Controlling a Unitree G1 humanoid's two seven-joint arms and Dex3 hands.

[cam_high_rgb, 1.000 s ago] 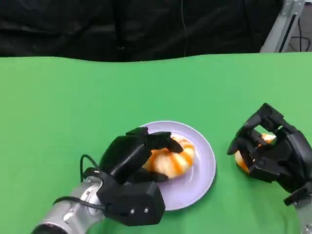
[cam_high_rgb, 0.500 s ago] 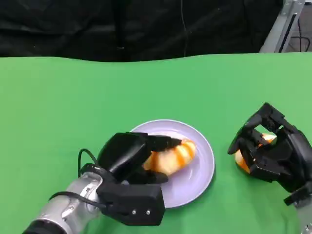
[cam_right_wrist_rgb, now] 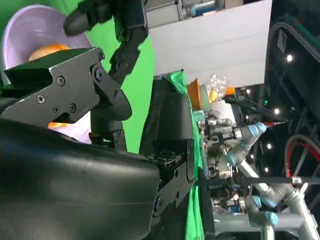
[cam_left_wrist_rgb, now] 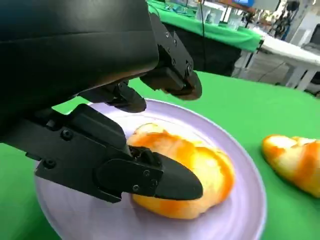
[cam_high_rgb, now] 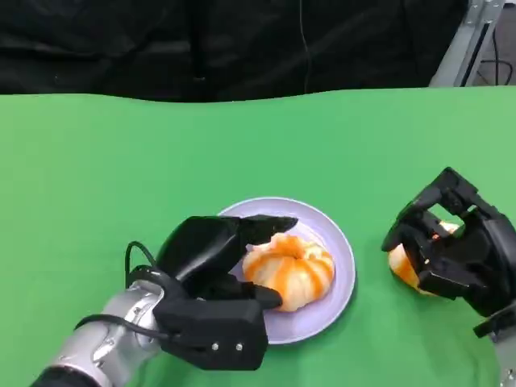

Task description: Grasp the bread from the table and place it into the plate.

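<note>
An orange-and-white bread (cam_high_rgb: 292, 270) lies on the lavender plate (cam_high_rgb: 334, 242) near the table's front. My left hand (cam_high_rgb: 211, 282) sits at the plate's left side with its fingers (cam_high_rgb: 270, 226) spread above the bread. In the left wrist view the thumb (cam_left_wrist_rgb: 165, 182) lies against the bread (cam_left_wrist_rgb: 200, 175) while the other fingers (cam_left_wrist_rgb: 175, 85) stand off it. To the right of the plate, my right hand (cam_high_rgb: 455, 254) curls over a second bread (cam_high_rgb: 403, 266) on the green cloth without gripping it.
The green table (cam_high_rgb: 161, 161) stretches wide behind and left of the plate. Black curtains hang behind its far edge, and a metal frame (cam_high_rgb: 472, 40) stands at the back right. The left wrist view shows the second bread (cam_left_wrist_rgb: 295, 160) just beyond the plate rim (cam_left_wrist_rgb: 245, 200).
The left hand has spread its fingers wider around the bread, which now lies in fuller view on the plate. The right hand has shifted slightly right.
</note>
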